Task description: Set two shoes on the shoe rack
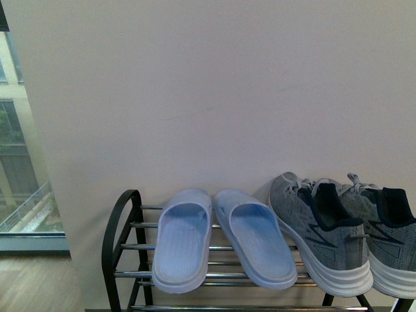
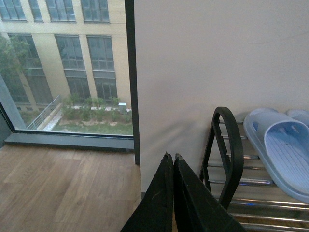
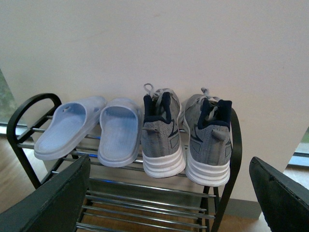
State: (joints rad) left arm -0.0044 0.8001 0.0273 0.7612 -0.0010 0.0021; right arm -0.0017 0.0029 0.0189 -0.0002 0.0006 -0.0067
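The shoe rack (image 1: 125, 221) stands against a pale wall, black frame with chrome bars; it also shows in the right wrist view (image 3: 231, 159) and the left wrist view (image 2: 231, 150). On its top shelf lie two pale blue slides (image 1: 185, 237) (image 1: 257, 237) and, to their right, two grey sneakers (image 1: 318, 231) (image 1: 390, 237), heels toward me. In the right wrist view the slides (image 3: 70, 126) (image 3: 120, 130) and sneakers (image 3: 161, 135) (image 3: 207, 142) sit side by side. My right gripper (image 3: 169, 193) is open and empty, in front of the rack. My left gripper (image 2: 172, 157) is shut and empty, left of the rack's arched end.
A window (image 2: 67, 67) with a dark frame is left of the wall, above a wooden floor (image 2: 58, 188). Lower chrome shelves (image 3: 145, 203) show under the top one.
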